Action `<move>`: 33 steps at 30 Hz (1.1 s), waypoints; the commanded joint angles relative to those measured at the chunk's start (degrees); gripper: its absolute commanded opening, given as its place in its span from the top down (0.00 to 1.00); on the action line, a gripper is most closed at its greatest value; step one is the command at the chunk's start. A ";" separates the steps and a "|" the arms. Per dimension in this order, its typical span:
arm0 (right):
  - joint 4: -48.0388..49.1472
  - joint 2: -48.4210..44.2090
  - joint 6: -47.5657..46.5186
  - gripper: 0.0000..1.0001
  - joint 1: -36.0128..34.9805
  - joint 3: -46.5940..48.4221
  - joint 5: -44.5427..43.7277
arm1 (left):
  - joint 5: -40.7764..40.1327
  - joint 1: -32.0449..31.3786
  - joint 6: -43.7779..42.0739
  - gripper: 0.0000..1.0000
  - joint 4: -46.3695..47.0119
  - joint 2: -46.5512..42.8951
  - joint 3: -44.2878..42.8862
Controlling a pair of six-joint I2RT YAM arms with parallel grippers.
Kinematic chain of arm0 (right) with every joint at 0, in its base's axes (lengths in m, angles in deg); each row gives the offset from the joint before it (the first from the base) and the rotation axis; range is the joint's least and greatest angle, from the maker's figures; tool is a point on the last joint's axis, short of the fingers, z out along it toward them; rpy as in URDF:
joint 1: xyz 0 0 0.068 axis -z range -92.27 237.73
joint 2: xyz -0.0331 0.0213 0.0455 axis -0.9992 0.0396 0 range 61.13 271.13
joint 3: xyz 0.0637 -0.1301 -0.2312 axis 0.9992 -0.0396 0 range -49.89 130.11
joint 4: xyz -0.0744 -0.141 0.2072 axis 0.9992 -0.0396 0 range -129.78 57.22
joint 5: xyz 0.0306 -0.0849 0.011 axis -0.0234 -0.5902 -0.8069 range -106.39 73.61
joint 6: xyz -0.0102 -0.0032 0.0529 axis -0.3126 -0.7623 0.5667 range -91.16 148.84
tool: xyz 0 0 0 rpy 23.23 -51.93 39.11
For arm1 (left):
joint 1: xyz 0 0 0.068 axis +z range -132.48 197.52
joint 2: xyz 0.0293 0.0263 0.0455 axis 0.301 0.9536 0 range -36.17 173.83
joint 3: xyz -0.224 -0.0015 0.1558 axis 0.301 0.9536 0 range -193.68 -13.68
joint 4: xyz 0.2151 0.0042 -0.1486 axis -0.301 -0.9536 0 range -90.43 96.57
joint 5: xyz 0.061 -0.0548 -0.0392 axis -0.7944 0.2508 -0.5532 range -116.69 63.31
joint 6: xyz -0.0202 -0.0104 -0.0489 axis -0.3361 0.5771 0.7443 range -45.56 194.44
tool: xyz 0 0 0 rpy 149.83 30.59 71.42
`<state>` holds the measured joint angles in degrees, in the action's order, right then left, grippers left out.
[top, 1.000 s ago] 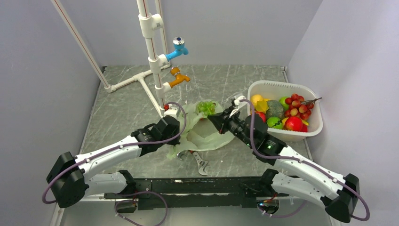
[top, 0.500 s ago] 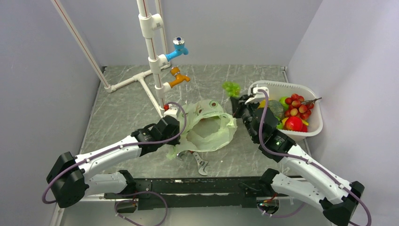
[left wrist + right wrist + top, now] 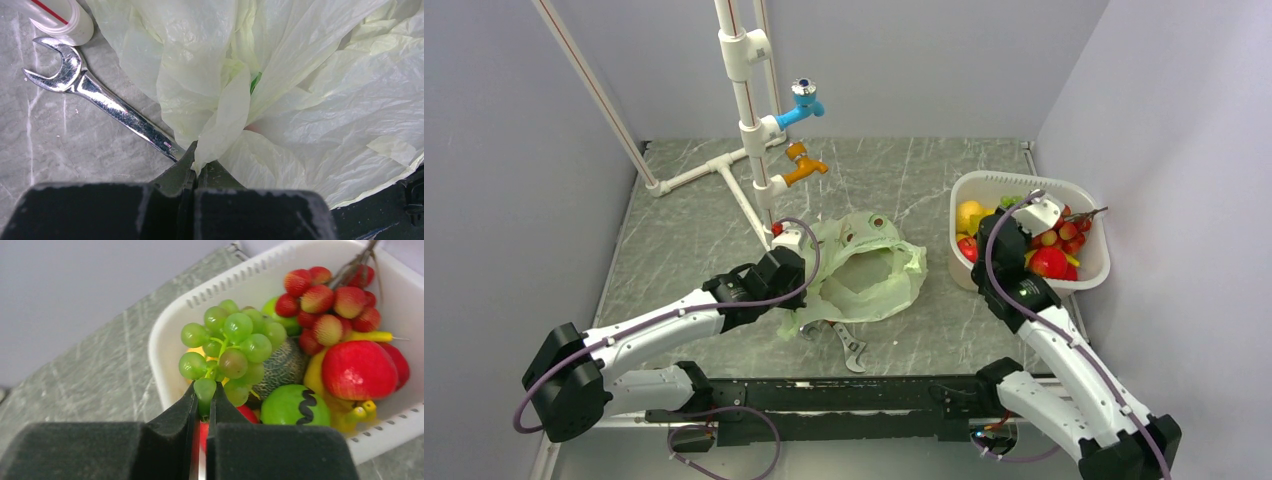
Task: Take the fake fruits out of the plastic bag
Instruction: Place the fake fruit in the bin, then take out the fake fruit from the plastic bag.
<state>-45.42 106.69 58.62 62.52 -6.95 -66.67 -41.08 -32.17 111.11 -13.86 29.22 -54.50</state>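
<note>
1. One bunch of green grapes has left the plastic bag within the last few seconds. The right fingers clamp its stem above the white tub of fruit.
2. Left fingers pinch the bag's edge. The bag lies slumped on the worktop, mouth open.
3. Green and reddish tints show through the film, so probably more fruit is inside.
4. Wrench runs under the bag's near edge, with the pipe stand just behind. Neither blocks the tub.

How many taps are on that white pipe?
2. A blue tap sits higher up on the white pipe, and an orange tap sits just below it. Both point right. No other taps show in any view.
</note>
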 commanded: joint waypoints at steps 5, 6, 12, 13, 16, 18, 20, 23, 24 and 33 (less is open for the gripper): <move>0.14 6.82 4.30 0.04 9.58 1.84 5.72 | 0.19 0.01 -0.40 1.00 0.28 -1.57 -1.15; 1.05 7.10 3.25 0.01 9.57 1.57 8.21 | 0.07 0.01 -0.37 1.00 0.12 -1.84 -1.09; 6.47 3.83 -0.73 0.00 9.50 -1.25 20.62 | 0.19 0.01 -0.25 1.00 0.12 -2.59 -1.19; 7.70 2.86 -1.92 0.00 9.48 -1.61 25.03 | 0.37 0.02 -0.22 1.00 0.20 -2.50 -1.31; 11.07 0.65 -3.99 0.00 9.14 -2.19 35.61 | 0.73 -0.03 -0.40 1.00 0.45 -2.05 -1.69; 14.14 0.43 -6.19 0.00 8.72 -2.20 43.94 | 1.02 -0.01 -0.53 1.00 0.66 -1.74 -1.96; 17.07 0.91 -7.35 0.00 7.27 -1.24 53.65 | 1.03 0.00 -0.56 1.00 0.50 -1.44 -2.28; 19.43 1.54 -9.71 0.00 1.34 0.46 61.59 | 0.95 0.03 -0.60 1.00 0.36 -1.37 -2.58; 19.83 1.50 -11.23 0.00 -1.96 0.86 61.57 | 0.85 0.00 -0.61 1.00 0.33 -1.40 -2.72; 20.24 9.30 -20.30 0.18 -27.85 1.85 56.81 | 0.73 -0.04 -1.10 1.00 -0.82 -1.22 -4.87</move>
<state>-27.46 112.26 43.71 40.07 -6.45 -8.66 -40.49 -32.17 111.07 -14.75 27.86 -56.36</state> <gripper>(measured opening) 0.899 0.013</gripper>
